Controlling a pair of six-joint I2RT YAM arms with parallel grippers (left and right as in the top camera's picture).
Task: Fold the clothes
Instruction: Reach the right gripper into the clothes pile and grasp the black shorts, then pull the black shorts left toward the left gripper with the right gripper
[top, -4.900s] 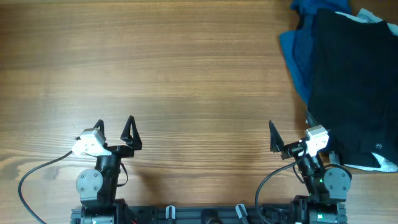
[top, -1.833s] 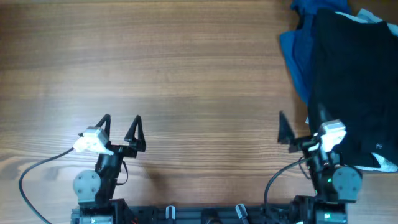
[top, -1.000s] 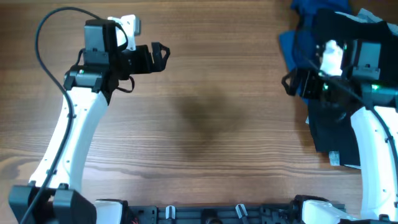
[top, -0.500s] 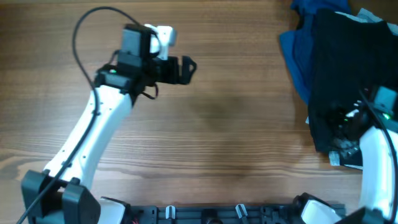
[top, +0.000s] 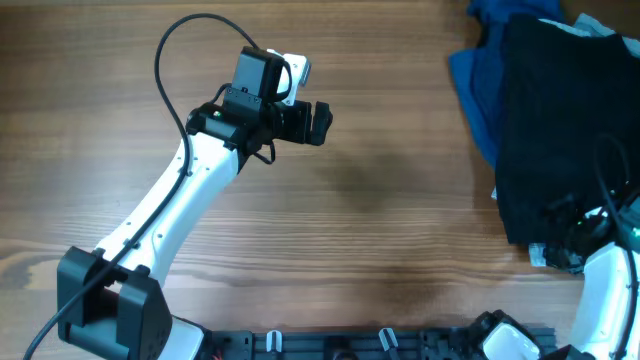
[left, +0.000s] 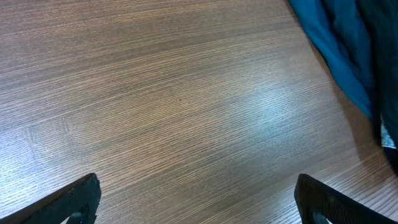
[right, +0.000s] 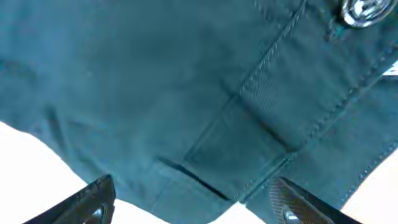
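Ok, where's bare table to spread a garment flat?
Bare table runs from the left gripper across to the blue garment's edge. The right side is crowded: black garment lying on the blue one, right gripper over it.

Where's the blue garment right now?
In the overhead view, the blue garment lies at the far right corner of the table, mostly under the black garment, its edge peeking out along that garment's left side.
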